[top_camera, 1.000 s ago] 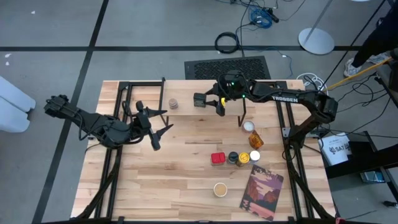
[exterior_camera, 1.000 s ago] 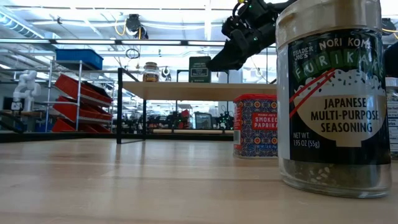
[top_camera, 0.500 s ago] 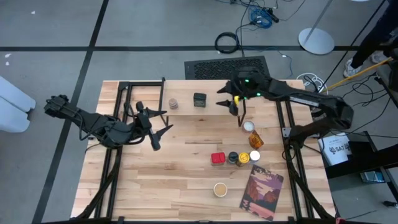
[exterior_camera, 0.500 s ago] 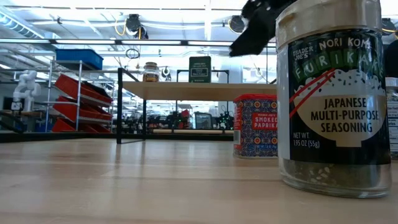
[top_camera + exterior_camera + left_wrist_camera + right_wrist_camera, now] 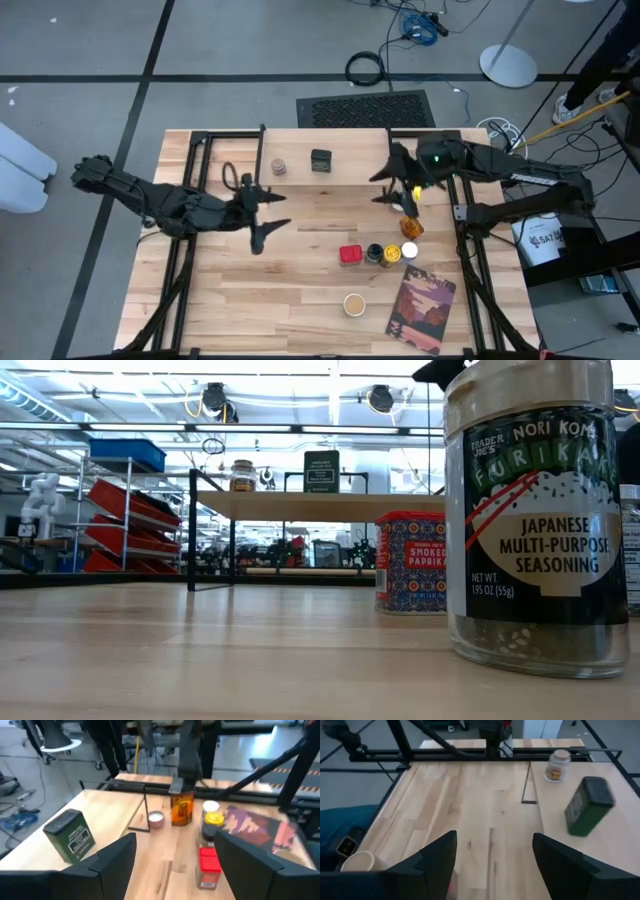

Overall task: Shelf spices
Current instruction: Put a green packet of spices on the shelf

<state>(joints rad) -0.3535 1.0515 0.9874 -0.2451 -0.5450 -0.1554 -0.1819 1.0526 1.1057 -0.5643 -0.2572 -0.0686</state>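
1. High view: shelf [image 5: 330, 165] at table's far edge already carries a tan-topped jar [image 5: 279, 166] and a green tin [image 5: 320, 159]. Right gripper [image 5: 397, 188] hangs by the shelf's end, above the orange-labelled jar [image 5: 410, 225], fingers spread, holding nothing; prob. lining up the next pick. Left gripper [image 5: 262, 208] moves above mid-table, fingers spread, empty.
2. Low view: furikake jar [image 5: 535, 510] close to lens, red paprika tin [image 5: 410, 561] behind, both on the table, unshelved.
3. Left wrist view: red tin, yellow-topped jar [image 5: 212, 819], white-topped jar [image 5: 155, 819] clustered near the book [image 5: 255, 827].
4. Right wrist view: tin and jar on shelf; fingers [image 5: 437, 860] apart.
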